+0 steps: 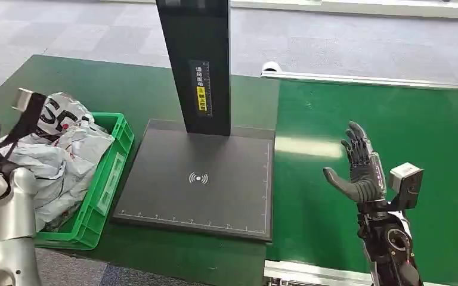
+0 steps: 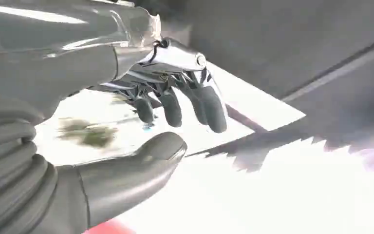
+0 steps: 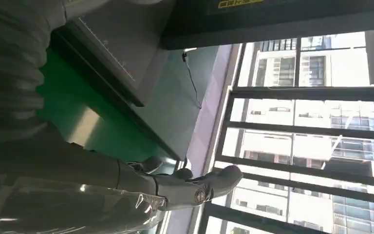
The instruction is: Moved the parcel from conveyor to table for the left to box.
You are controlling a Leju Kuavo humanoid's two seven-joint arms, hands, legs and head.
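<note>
Several grey plastic parcels [image 1: 65, 158] are heaped in a green crate [image 1: 112, 173] at the left of the table. My left arm [image 1: 3, 238] rises beside the crate. In the left wrist view my left hand [image 2: 175, 126] has thumb and fingers apart and holds nothing, over a bright washed-out surface. My right hand [image 1: 361, 170] is raised above the green conveyor belt [image 1: 405, 125], palm toward the scanner, fingers spread and empty. The right wrist view shows the same right hand [image 3: 185, 190] with fingers stretched out. The stretch of belt I can see carries no parcel.
A black scanner platform [image 1: 200, 179] with a tall black post [image 1: 197, 59] stands in the middle of the green table, between crate and belt. The belt's metal frame [image 1: 310, 271] runs along the near edge. Grey carpet lies beyond the table.
</note>
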